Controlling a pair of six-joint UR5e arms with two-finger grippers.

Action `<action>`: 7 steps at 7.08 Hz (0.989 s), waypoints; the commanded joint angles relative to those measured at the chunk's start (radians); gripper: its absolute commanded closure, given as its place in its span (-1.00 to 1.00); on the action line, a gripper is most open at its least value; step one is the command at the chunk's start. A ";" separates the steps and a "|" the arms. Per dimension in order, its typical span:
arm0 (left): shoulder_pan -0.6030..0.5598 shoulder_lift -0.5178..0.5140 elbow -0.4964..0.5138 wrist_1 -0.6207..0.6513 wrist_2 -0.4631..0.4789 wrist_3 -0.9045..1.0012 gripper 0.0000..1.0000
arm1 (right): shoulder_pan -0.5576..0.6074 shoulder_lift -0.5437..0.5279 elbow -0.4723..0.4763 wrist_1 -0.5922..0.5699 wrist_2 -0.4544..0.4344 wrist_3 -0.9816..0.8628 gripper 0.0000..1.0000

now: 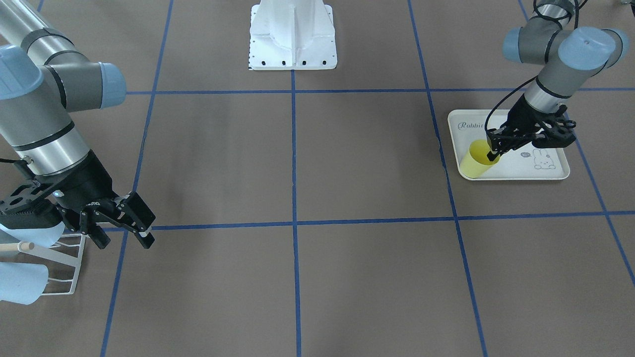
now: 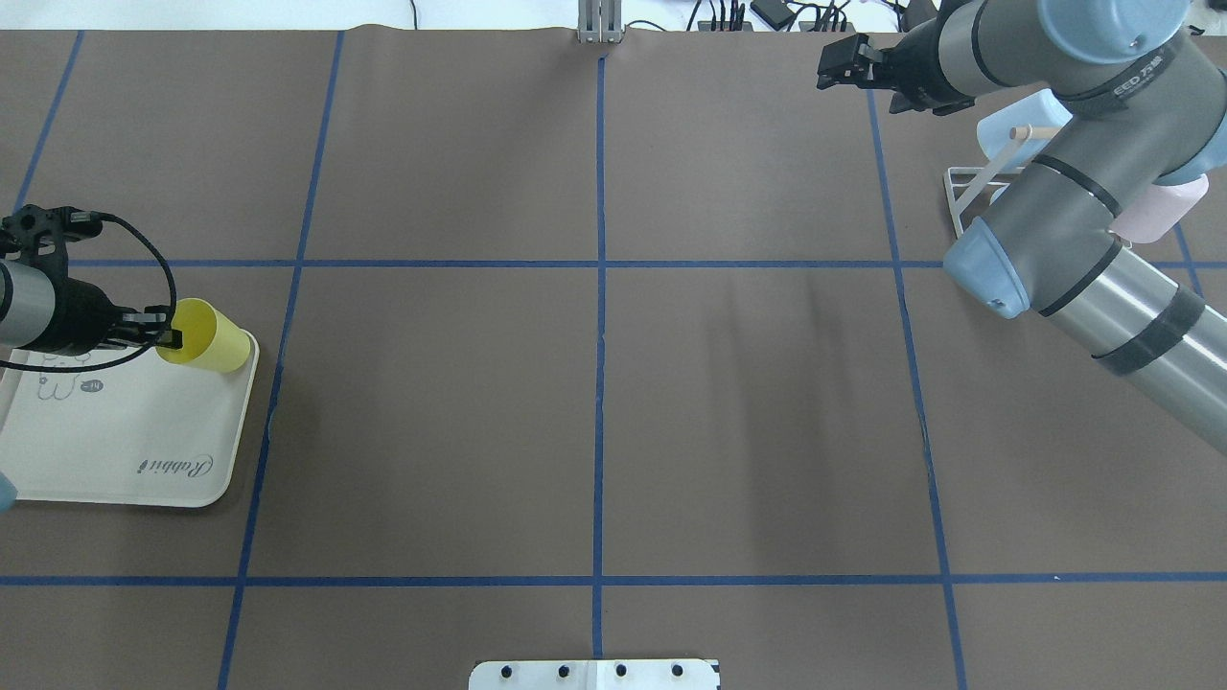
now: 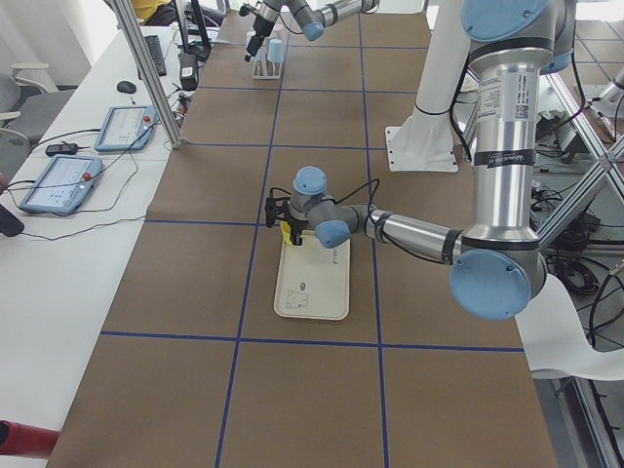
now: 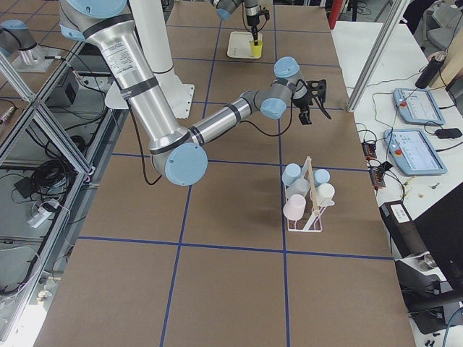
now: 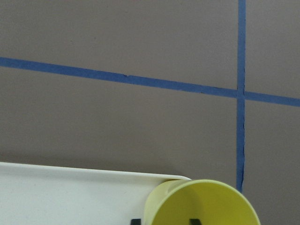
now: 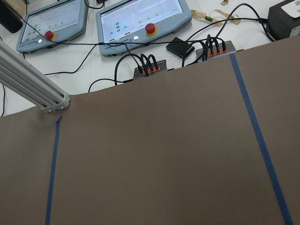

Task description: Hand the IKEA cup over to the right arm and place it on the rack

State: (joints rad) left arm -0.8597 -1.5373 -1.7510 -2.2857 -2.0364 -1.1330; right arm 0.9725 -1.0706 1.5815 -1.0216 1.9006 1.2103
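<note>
IKEA cup [image 2: 209, 337], yellow plastic, is at the far left of the overhead view. It is tilted over the far corner of a cream rabbit-print tray [image 2: 125, 450], with its mouth turned toward the left gripper [image 2: 165, 335]. Whether its base touches the tray I cannot tell. The likeliest failure, as I judge it, starts here. The grip looks like only a thin pinch on the cup's wall near the rim, one finger inside and one outside. The smooth tapered plastic could swing, twist or slip free as the arm carries it off the tray. Further right lies the wide brown table [image 2: 748, 422], crossed by blue tape lines [image 2: 601, 383], where the hand-over would have to happen. If the right gripper [image 1: 124, 230] closes off-centre, or the left lets go too soon, the cup would drop and roll. At the far right, the white wire rack [image 2: 961, 192] with its wooden peg [image 2: 1024, 131] already carries pale cups [image 4: 293, 208]. A careless placement could knock them or miss a free bar. As for pose, the left arm [image 2: 38, 311] reaches low over the tray, its gripper pointing nearly straight down and its jaws narrow on the cup wall. The right arm [image 2: 1074, 220] stretches past the rack toward the table's far edge, well apart from the cup. Its gripper is raised above the table beside the rack, jaws spread wide and holding nothing.
</note>
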 commanded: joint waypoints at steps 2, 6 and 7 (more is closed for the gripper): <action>-0.046 0.048 -0.158 0.067 0.001 -0.002 1.00 | -0.002 0.001 0.005 0.000 0.000 0.000 -1.00; -0.081 -0.148 -0.324 0.296 -0.011 -0.074 1.00 | -0.002 0.003 0.011 0.000 -0.002 0.000 -1.00; -0.067 -0.208 -0.347 0.301 -0.011 -0.059 1.00 | -0.002 0.003 0.012 0.000 -0.002 0.000 -1.00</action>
State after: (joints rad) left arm -0.9367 -1.6726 -2.0694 -1.9984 -2.0466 -1.1908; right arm 0.9710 -1.0677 1.5920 -1.0216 1.8991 1.2103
